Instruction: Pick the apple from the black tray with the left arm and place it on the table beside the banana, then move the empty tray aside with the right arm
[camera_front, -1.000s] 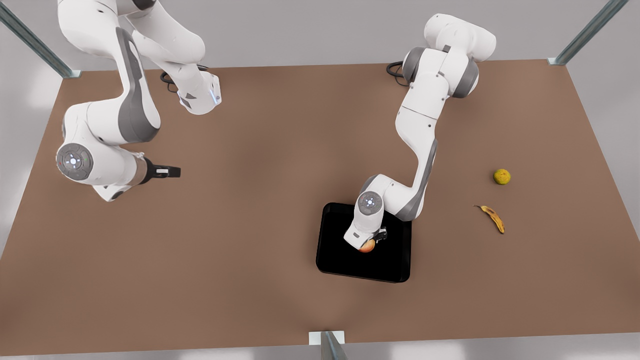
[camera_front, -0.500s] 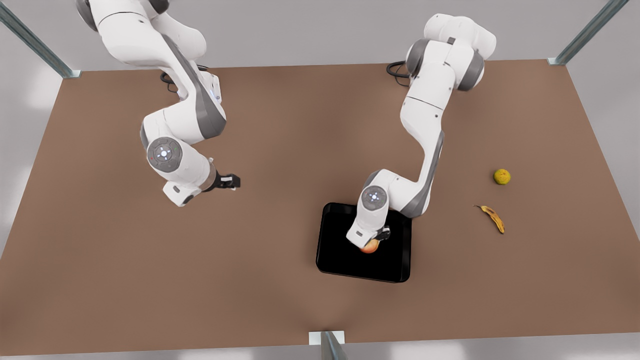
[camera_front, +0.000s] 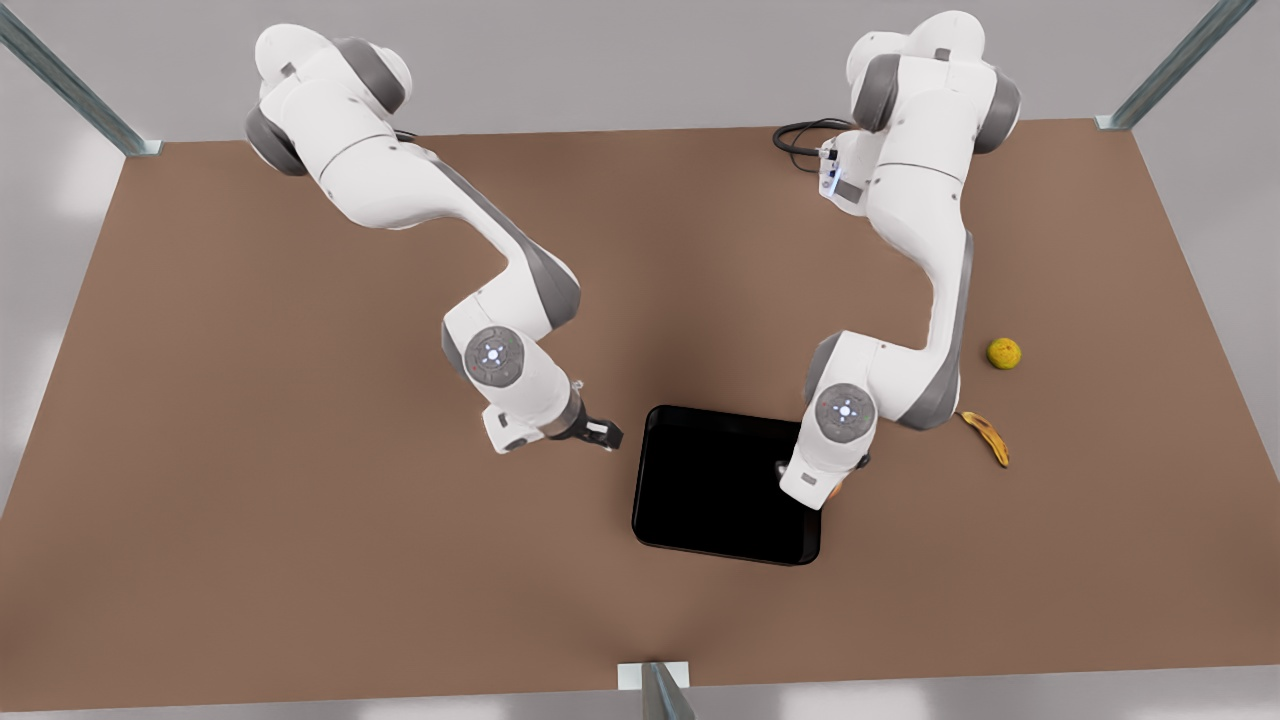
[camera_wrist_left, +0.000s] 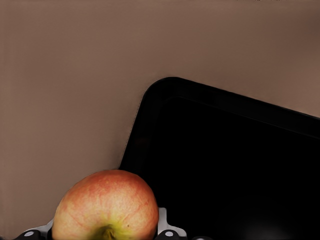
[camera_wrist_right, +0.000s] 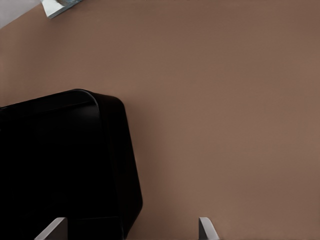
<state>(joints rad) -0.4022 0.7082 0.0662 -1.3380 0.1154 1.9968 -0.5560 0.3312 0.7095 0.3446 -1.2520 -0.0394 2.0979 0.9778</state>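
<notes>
Since the earlier frame, both arms have shifted: the left tool (camera_front: 832, 488) has carried the apple (camera_wrist_left: 105, 205) to the black tray (camera_front: 700, 500) edge nearest the banana (camera_front: 988, 437), clenched on it. The right tool (camera_front: 603, 436), fingers apart, now hangs just beside the tray's opposite edge. Placement and tray removal remain outstanding. In the front view the arm largely hides the apple.

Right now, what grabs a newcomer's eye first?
The black tray sits mid-table, empty. At its edge on the front view's right, the left gripper carries the apple toward the banana. Off the tray's opposite corner, the right gripper hangs with its fingers open.
</notes>
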